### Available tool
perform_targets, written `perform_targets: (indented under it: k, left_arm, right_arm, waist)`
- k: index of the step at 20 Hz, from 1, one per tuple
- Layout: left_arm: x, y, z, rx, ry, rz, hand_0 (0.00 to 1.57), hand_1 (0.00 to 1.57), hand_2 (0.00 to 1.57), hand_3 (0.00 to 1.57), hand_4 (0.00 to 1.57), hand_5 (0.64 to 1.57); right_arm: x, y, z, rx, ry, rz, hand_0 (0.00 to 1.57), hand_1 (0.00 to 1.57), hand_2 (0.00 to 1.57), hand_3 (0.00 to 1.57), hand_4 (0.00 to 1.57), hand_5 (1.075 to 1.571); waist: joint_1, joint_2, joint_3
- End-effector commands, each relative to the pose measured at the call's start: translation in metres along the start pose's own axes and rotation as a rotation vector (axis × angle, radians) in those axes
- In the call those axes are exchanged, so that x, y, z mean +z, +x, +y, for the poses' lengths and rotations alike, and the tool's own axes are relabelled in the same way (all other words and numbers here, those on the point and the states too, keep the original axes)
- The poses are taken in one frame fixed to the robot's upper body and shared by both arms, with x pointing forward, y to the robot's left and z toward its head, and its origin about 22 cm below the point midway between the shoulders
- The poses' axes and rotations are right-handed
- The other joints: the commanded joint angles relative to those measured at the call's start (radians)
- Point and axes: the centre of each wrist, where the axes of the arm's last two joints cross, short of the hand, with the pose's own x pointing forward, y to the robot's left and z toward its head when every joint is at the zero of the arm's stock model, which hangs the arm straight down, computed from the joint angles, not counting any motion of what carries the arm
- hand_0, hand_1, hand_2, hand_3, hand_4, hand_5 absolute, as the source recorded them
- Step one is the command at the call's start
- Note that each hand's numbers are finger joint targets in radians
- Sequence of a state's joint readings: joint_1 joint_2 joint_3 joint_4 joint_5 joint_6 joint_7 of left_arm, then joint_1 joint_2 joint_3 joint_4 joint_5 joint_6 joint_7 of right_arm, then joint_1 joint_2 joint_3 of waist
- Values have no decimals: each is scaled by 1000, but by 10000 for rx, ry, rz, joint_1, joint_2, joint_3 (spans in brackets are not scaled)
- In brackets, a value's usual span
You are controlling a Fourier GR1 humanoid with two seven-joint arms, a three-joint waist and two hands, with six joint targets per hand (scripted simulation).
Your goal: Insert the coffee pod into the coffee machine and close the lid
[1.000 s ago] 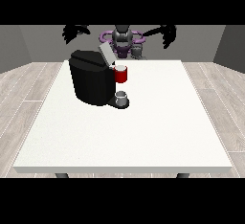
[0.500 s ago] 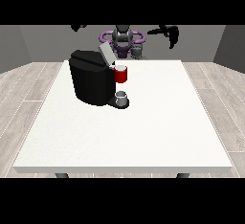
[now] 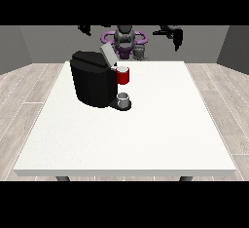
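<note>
The coffee machine (image 3: 97,83) stands on the tabletop (image 3: 146,124) with its lid (image 3: 108,55) raised. Both hands, at the view's left (image 3: 85,28) and right (image 3: 174,33), hang high; I cannot tell how their fingers lie.

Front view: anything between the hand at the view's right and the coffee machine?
Only bare white table. The hand hangs raised beyond the far edge; the coffee machine stands lid-open. Front view shows it.
</note>
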State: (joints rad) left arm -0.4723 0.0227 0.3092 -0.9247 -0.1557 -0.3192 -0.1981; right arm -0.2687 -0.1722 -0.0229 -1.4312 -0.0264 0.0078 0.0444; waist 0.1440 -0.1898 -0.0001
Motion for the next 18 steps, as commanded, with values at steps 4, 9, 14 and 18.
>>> perform_targets:
  k: [4, 9, 14, 18]
  left_arm:
    - [26, -1, -8, 293, 195, -164, 0, 0, 0, 0, 0, 1571]
    - [30, 19, -3, 355, 473, -800, 0, 0, 0, 0, 0, 1571]
    - [32, 55, 5, -142, 258, -978, 0, 0, 0, 0, 0, 1571]
    - [34, 59, -2, -106, 530, -1183, 0, 0, 0, 0, 0, 1571]
  right_arm:
    - [-15, 3, 6, -598, 272, 147, 0, 0, 0, 0, 0, 1571]
    - [-30, 1, -11, -566, 96, 121, 0, 0, 0, 0, 0, 1571]
    - [-44, -3, -16, -574, 51, -226, 0, 0, 0, 0, 0, 1571]
    - [-48, -12, 3, -299, 480, -123, 0, 0, 0, 0, 0, 1571]
  waist:
    - [144, 443, 2]
    - [116, 1239, 2]
    - [191, 1663, 4]
    - [16, 1900, 3]
